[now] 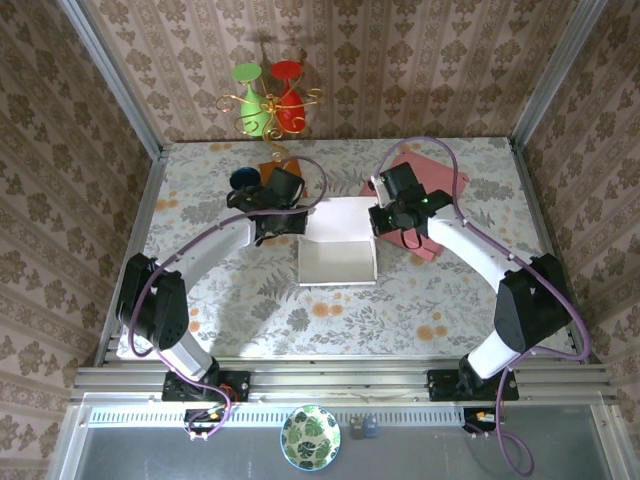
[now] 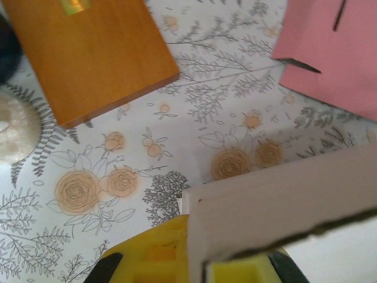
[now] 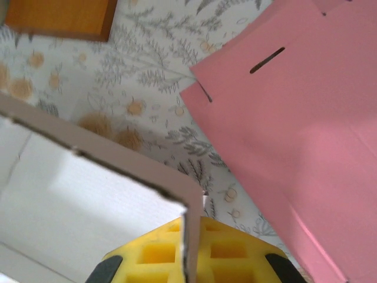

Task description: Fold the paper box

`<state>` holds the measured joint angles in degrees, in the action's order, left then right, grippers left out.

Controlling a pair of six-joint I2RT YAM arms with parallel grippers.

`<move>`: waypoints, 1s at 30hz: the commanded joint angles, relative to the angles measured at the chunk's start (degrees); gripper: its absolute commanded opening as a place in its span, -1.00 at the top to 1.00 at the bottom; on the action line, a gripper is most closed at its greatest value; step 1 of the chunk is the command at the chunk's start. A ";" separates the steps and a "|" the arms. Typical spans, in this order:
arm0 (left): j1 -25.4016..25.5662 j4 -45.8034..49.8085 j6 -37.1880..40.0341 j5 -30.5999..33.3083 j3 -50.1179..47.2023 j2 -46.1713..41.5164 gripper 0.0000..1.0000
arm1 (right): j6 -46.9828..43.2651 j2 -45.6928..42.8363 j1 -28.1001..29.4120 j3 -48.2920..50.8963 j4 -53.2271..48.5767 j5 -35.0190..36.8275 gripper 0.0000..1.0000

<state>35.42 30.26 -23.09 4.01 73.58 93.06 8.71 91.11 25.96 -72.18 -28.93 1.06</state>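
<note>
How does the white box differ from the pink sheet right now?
The white box has walls standing up; the pink sheet lies flat, unfolded. The left gripper and right gripper each clamp a white box wall; nothing holds the pink sheet. Both are paperboard.

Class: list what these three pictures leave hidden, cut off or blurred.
- Top view: pink sheet, partly under the right arm.
- Left wrist view: dark object, cut off by the left edge; pale round thing, blurred.
- Right wrist view: white box, its inside cut off by the bottom edge.
</note>
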 commanded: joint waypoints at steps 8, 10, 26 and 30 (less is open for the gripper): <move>-1.21 -5.71 -5.50 -1.08 -2.56 -2.08 1.00 | 13.31 0.88 5.50 1.52 11.27 8.62 1.00; -1.40 -6.86 -5.30 -0.78 -3.15 -2.42 1.00 | 13.83 1.43 5.81 1.76 12.40 8.60 1.00; -1.87 -38.21 -4.34 -1.51 -24.75 -10.96 1.00 | 15.04 -1.69 7.42 16.38 35.76 6.67 1.00; -1.85 -42.44 -4.27 -3.22 -28.52 -11.66 1.00 | 14.70 -1.88 7.79 19.13 39.01 6.15 1.00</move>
<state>33.21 -3.53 -27.42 5.39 46.83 83.13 23.35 90.89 32.45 -54.57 3.75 9.89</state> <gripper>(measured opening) 0.053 0.066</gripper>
